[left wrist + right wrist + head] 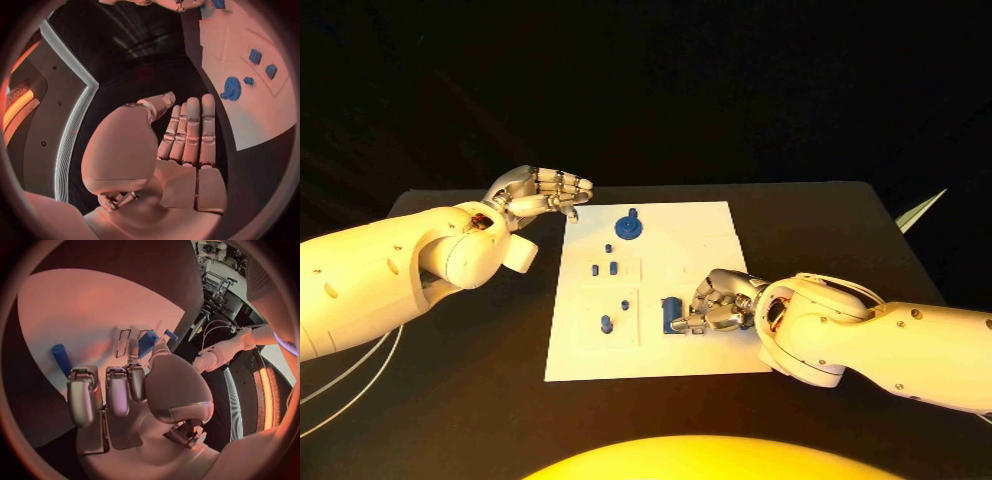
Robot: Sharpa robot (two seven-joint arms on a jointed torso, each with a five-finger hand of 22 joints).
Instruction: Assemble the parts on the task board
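Head view: the right hand [715, 304] is raised over the task board [704, 225], fingers curled beside a blue block [671, 315]; whether it grips the block cannot be told. Left wrist view: the left hand [187, 135], fingers straight, together and empty, waits off the board near the blue gear [232, 89]. Right wrist view: a blue peg [60, 357] lies loose on the board, so seating looks to be in hand, calling next for careful alignment.

The left hand [181, 150] is over the black table [144, 85], beside the task board [262, 125] and apart from it. Its fingers [190, 130] are straight and close together, the thumb a little aside, and they hold nothing. On the board, near the edge closest to the hand, lies a blue gear [232, 89]. Just beside the gear is a small blue peg [249, 80], and further from the gear are two blue blocks [255, 56].
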